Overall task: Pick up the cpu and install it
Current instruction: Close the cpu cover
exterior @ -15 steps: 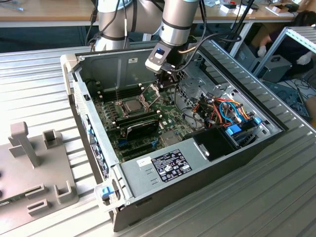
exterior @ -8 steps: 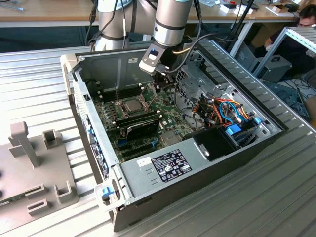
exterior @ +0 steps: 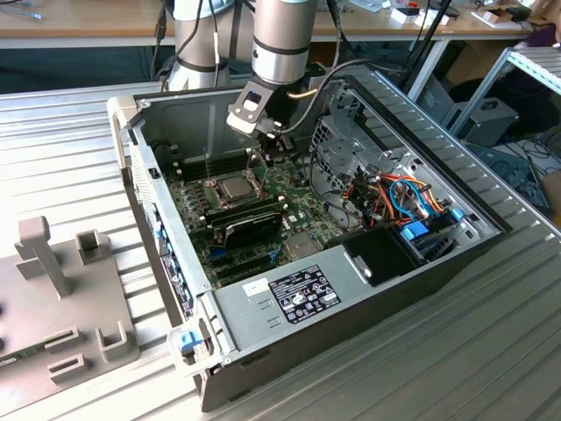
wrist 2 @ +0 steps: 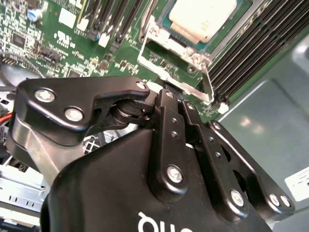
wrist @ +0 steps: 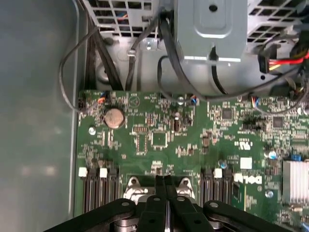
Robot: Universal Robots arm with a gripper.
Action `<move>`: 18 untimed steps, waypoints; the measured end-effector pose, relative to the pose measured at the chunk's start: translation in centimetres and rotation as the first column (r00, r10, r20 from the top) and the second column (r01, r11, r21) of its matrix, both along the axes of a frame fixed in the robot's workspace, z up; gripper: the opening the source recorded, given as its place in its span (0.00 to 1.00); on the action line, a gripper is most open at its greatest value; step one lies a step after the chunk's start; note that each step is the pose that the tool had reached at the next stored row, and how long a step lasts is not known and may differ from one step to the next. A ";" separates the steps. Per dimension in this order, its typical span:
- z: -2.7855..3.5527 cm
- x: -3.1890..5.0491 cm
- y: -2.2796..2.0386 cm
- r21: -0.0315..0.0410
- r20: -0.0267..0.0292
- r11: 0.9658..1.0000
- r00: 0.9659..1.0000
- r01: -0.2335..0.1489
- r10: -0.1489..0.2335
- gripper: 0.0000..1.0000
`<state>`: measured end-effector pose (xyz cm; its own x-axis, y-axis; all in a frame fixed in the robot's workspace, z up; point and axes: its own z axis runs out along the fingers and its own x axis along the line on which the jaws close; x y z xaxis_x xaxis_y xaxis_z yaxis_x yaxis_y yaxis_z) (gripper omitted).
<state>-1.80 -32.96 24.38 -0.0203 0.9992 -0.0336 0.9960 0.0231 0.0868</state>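
Above the motherboard (wrist: 159, 140), found the gripper (wrist: 166, 180) with fingers (wrist: 158, 198) pressed together, clamped on nothing; saw the cpu (wrist 2: 203, 17) lying flat in its socket (wrist 2: 164, 41) between the black memory slots (wrist 2: 251, 48), near the gripper.

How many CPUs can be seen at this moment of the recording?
1. The cpu lies in the socket on the motherboard, toward the exterior view's left of the arm. The arm covers part of the board, so another could be hidden.
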 end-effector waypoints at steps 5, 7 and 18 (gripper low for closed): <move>-0.01 -1.63 0.00 0.000 0.024 1.000 1.000 0.000 0.000 0.11; -0.01 -1.85 0.00 0.000 0.026 1.000 1.000 0.000 0.000 0.11; -0.15 -2.81 0.00 0.000 0.026 1.000 1.000 0.000 0.000 0.11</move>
<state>-4.60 -32.96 24.23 -0.0192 0.9992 -0.0339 0.9933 0.0229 0.1130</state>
